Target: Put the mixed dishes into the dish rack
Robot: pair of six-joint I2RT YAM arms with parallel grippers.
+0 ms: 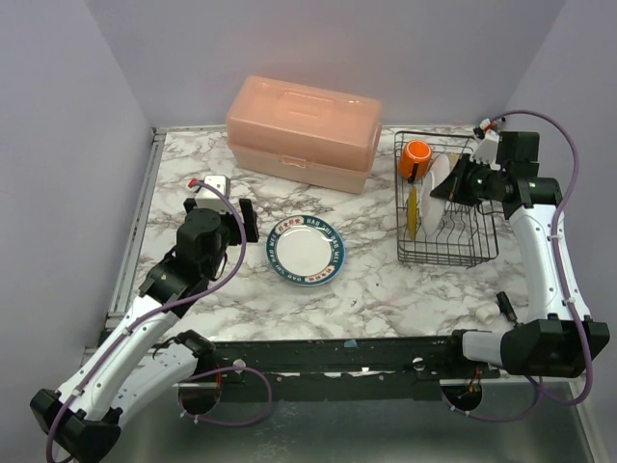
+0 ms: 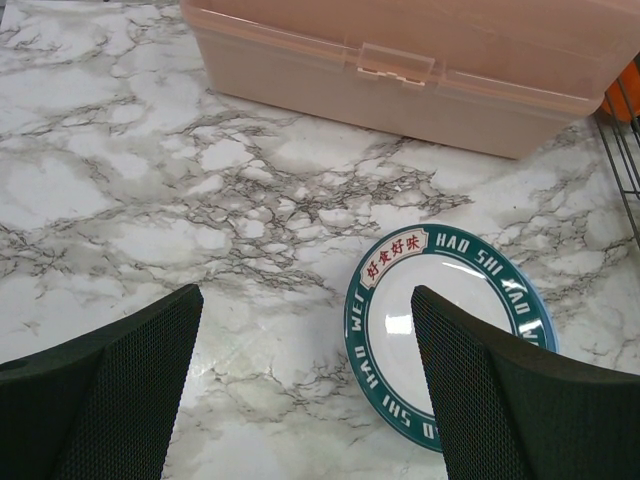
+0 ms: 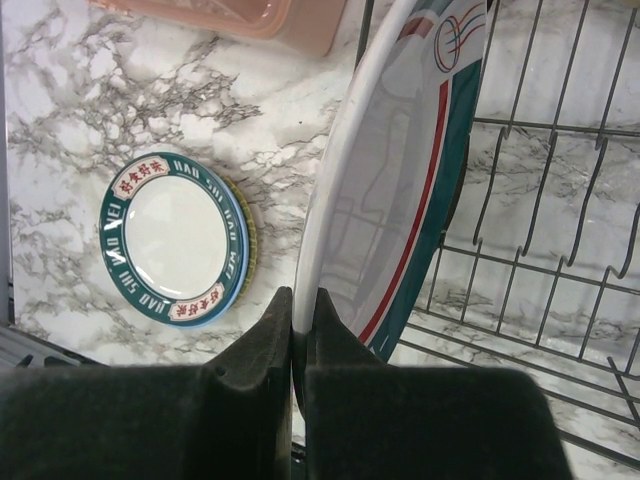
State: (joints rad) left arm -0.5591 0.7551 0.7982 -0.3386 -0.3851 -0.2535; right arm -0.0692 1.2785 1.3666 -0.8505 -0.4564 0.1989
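White plate (image 3: 400, 180) was rim-pinched by right hand (image 3: 293, 330); thin grip could slip, missing dish rack (image 1: 448, 258) prongs; left hand (image 2: 305, 297) was open

Light: bright, even and diffuse, from overhead.
Shadows: soft only, with a thin dark band under the front edge of the pink box (image 1: 304, 135).
Glare: small white highlight on the teal-rimmed plate (image 2: 400, 328); broad pale reflections across the glossy striped plate (image 3: 385, 200).
Focus: marble table (image 1: 376, 289) veining crisp in the wrist views, coarser in the top view. The left gripper (image 2: 305, 300) and right gripper (image 3: 300, 300) sit near the lens; the right one is dark and soft-edged.
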